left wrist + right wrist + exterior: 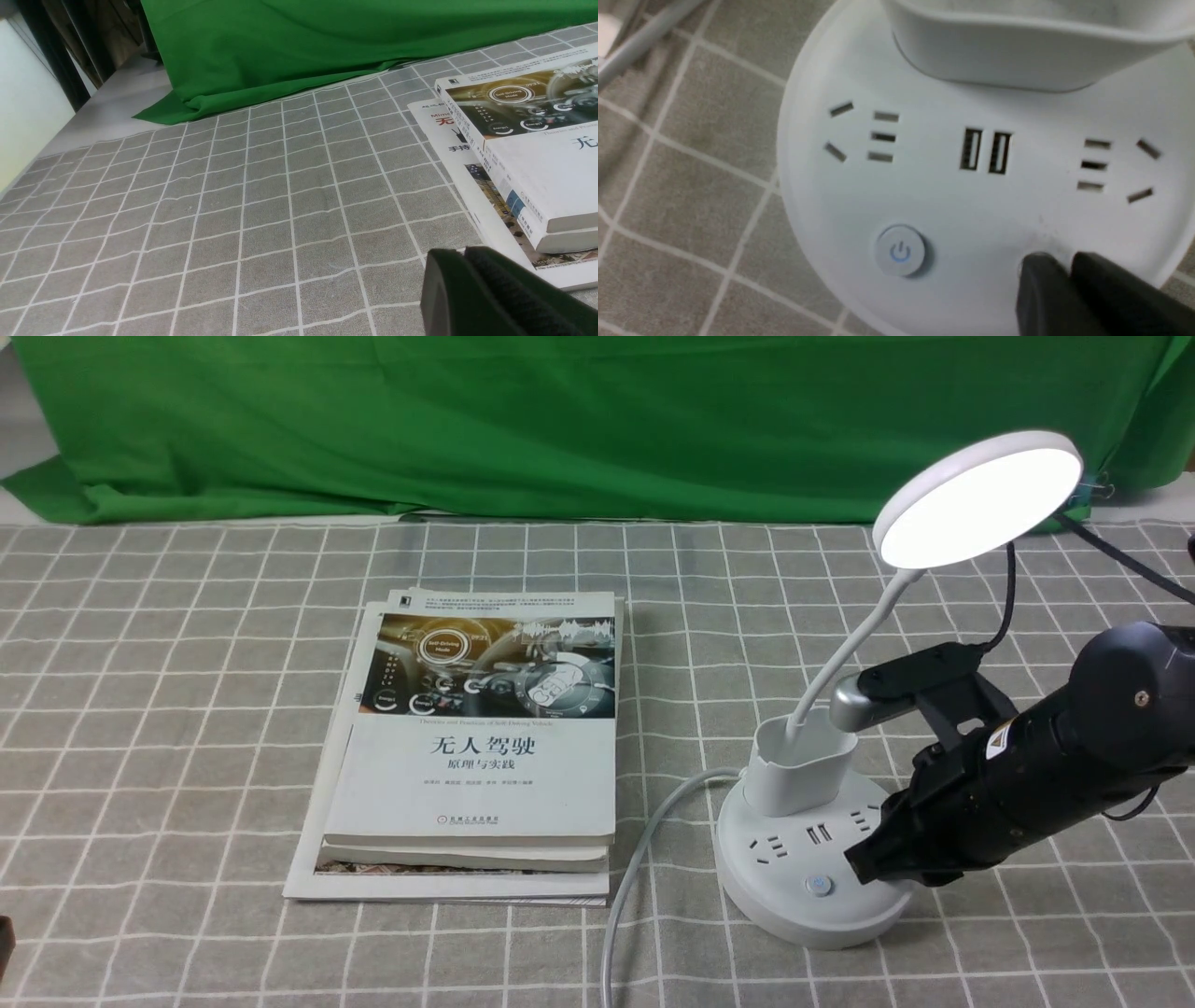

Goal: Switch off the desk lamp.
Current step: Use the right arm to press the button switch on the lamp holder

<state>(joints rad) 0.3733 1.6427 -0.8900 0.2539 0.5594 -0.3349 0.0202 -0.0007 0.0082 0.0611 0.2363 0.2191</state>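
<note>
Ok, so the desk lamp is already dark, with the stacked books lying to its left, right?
Not quite: the desk lamp is lit; the front view shows its disc head glowing white. The books do lie to its left.

Probably lab or test bench: robot arm (1055, 756), green backdrop (560, 429), grid-patterned cloth (187, 709).

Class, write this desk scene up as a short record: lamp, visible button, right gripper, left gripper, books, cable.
lamp: desk lamp lit, disc head tilted, base on the table
visible button: power button on the base, uncovered
right gripper: right gripper over the base, fingertips slightly apart, nothing held
left gripper: left gripper away from the lamp, fingertips together, nothing held
books: stack of books left of the lamp
cable: white cable between books and lamp base
</note>
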